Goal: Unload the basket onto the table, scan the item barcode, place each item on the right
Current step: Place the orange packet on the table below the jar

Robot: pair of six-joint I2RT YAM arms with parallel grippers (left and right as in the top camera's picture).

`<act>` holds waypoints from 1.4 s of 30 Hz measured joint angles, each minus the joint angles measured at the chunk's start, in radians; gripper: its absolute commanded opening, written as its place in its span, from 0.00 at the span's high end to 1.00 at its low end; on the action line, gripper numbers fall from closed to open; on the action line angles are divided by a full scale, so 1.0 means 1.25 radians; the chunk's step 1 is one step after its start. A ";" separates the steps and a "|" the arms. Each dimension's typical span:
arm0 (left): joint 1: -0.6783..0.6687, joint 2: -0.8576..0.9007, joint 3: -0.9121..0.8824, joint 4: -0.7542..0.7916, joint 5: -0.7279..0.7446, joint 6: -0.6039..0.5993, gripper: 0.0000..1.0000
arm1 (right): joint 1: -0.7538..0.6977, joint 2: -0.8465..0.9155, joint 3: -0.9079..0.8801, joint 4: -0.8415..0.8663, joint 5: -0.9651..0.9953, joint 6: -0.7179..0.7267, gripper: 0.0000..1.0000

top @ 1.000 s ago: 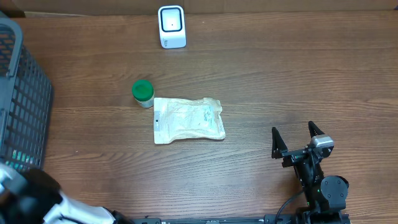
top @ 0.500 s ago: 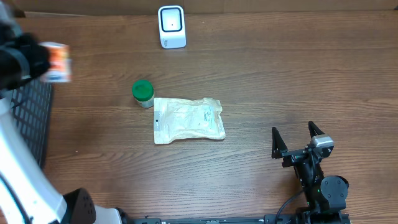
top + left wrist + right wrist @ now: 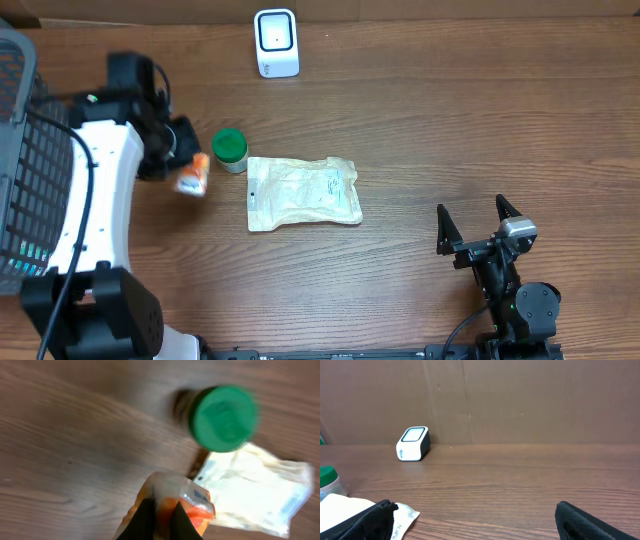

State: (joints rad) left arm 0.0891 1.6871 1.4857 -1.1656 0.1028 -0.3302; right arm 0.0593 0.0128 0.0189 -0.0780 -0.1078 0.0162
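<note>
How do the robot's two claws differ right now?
The left claw is shut on an orange packet; the right claw is wide open and empty. The left claw is beside the green-lidded jar; the right claw is far off near the table's front edge. Both have two dark fingers.

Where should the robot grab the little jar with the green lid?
Probably by its round sides just under the lid, coming straight down from above. The small round jar with the green lid stands upright, so its sides are easy to pinch from the top. The flat white plastic pouch crowds its lower right, which makes a sideways approach from there awkward.
</note>
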 measured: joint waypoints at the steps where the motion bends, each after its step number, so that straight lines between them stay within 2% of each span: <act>1: 0.000 0.000 -0.037 0.032 0.007 -0.008 0.96 | 0.000 0.000 0.000 0.001 0.000 0.000 0.00; 5: 0.000 0.000 -0.160 0.147 0.059 -0.037 0.95 | 0.000 0.000 0.000 0.000 0.000 0.000 0.00; 6: 0.000 0.000 -0.182 0.170 0.070 -0.046 0.91 | 0.000 0.000 0.000 0.000 0.000 0.000 0.00; 9: 0.000 0.000 -0.233 0.214 0.092 -0.072 0.41 | 0.000 0.000 0.000 -0.001 0.000 0.000 0.00; 10: 0.000 0.000 -0.245 0.222 0.098 -0.075 0.29 | 0.000 0.000 0.000 -0.001 0.000 0.000 0.00; 12: 0.000 0.000 -0.256 0.224 0.101 -0.085 0.21 | 0.000 0.000 0.000 -0.001 0.000 0.000 0.00; 16: 0.000 0.000 -0.257 0.234 0.101 -0.097 0.18 | 0.000 0.000 0.000 0.000 -0.001 0.000 0.00; 21: 0.000 -0.011 -0.210 0.176 0.099 -0.096 0.18 | 0.000 0.000 0.000 -0.001 0.000 0.000 0.00; 24: 0.009 -0.052 -0.119 0.102 0.074 -0.079 0.01 | 0.000 0.000 0.000 0.000 0.000 0.000 0.00; 29: 0.079 -0.143 0.072 -0.018 -0.017 -0.063 0.01 | 0.000 0.000 0.000 -0.001 0.000 0.000 0.00; 34: 0.248 -0.194 0.229 -0.081 -0.082 -0.056 0.00 | 0.000 0.000 0.000 0.000 0.000 0.000 0.00; 35: 0.298 -0.199 0.248 -0.078 -0.091 -0.056 0.03 | 0.000 0.000 0.000 -0.001 0.000 0.000 0.00; 42: 0.586 -0.168 0.262 -0.040 -0.121 -0.078 0.10 | 0.000 0.000 0.000 0.000 0.000 0.000 0.00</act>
State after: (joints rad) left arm 0.8219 1.4776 1.8137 -1.2160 -0.0483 -0.4282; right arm 0.0593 0.0128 0.0189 -0.0784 -0.1081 0.0158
